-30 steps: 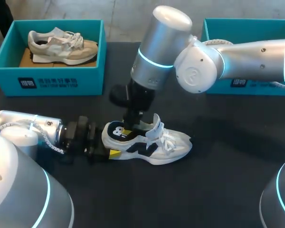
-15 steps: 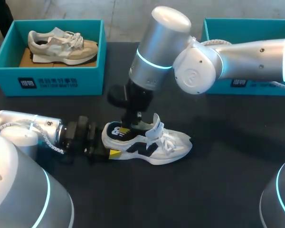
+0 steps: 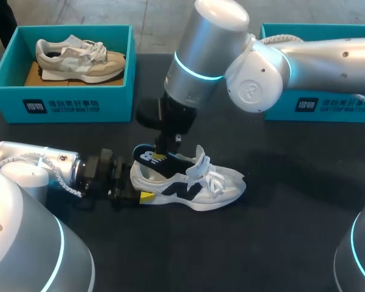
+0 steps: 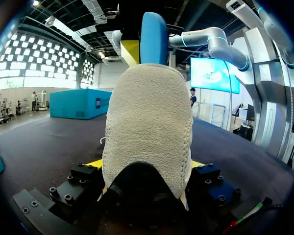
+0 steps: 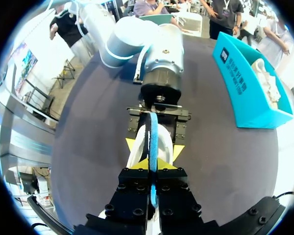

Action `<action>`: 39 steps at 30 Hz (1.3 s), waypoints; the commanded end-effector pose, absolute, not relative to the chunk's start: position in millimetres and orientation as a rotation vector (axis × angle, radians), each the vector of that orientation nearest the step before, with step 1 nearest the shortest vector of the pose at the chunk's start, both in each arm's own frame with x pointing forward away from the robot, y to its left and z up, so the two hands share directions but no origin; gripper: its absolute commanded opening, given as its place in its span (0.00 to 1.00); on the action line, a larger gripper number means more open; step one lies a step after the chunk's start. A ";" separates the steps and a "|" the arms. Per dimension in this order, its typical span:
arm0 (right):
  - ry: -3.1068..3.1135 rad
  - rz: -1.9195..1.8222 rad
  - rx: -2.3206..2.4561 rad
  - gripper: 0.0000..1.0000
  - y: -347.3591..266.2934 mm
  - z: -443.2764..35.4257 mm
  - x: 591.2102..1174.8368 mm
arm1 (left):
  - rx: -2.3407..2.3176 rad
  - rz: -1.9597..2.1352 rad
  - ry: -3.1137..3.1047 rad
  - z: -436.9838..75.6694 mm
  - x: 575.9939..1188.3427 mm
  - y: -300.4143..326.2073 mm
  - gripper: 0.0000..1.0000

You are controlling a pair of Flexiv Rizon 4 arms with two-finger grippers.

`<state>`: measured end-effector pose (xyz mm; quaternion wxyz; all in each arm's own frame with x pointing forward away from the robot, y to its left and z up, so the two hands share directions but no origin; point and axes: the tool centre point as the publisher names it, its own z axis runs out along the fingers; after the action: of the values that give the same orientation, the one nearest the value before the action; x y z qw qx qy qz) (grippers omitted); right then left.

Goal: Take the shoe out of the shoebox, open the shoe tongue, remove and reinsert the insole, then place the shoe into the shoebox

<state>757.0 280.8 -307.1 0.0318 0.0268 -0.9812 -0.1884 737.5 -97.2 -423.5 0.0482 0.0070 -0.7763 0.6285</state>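
We judge the step to be insole removal: our right gripper (image 3: 162, 148) pinches the insole (image 3: 148, 157), half clear of the shoe (image 3: 198, 185) at lower centre, which our left gripper (image 3: 139, 188) clamps. Next, we should lift it fully free.

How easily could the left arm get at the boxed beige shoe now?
Probably not yet: the left gripper is shut on the heel of the white shoe, though the beige shoe lies uncovered in its open box.
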 end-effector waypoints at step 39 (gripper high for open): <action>-3.168 -0.808 -0.032 0.00 280.9 -206.0 772.3 | 0.025 1.917 -2.369 -428.6 737.5 -99.6 0.00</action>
<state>772.7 281.8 -205.5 -0.0634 -0.0097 -0.9672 -0.2459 737.7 -97.4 -423.5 0.0481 0.0070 -0.7763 0.6284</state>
